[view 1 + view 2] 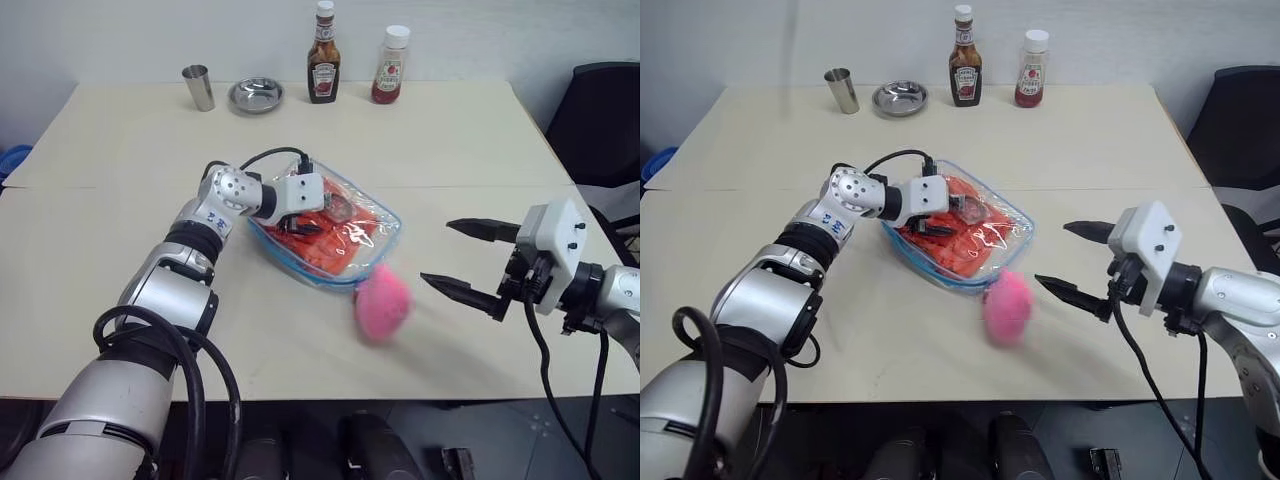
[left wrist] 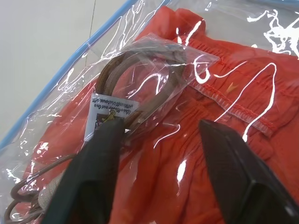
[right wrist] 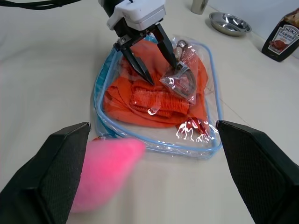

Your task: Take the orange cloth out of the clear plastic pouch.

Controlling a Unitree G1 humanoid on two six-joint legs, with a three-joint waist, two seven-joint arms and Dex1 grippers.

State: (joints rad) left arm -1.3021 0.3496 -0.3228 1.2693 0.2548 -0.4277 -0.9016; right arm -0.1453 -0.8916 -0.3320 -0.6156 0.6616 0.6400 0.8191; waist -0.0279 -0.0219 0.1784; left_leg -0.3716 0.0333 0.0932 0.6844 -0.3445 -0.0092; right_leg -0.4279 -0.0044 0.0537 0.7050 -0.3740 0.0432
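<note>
The clear plastic pouch (image 1: pixel 388 237) with light blue trim lies flat in the middle of the table. The orange cloth (image 3: pixel 154 103) is bunched inside it, together with a small clear packet of brown cord (image 2: pixel 154 70). My left gripper (image 3: pixel 162 73) points down onto the pouch's far part. Its two black fingers (image 2: pixel 96 163) stand apart, with orange cloth showing between them. I cannot tell whether the tips are inside the pouch or on top of the plastic. My right gripper (image 1: pixel 438 252) hovers open to the right of the pouch, holding nothing.
A pink plush toy (image 1: pixel 382 303) lies against the pouch's near right corner, between it and my right gripper. A metal cup (image 1: pixel 198 87), a metal bowl (image 1: pixel 256 94) and two sauce bottles (image 1: pixel 323 60) stand at the table's far edge. A black chair (image 1: pixel 610 120) is at the right.
</note>
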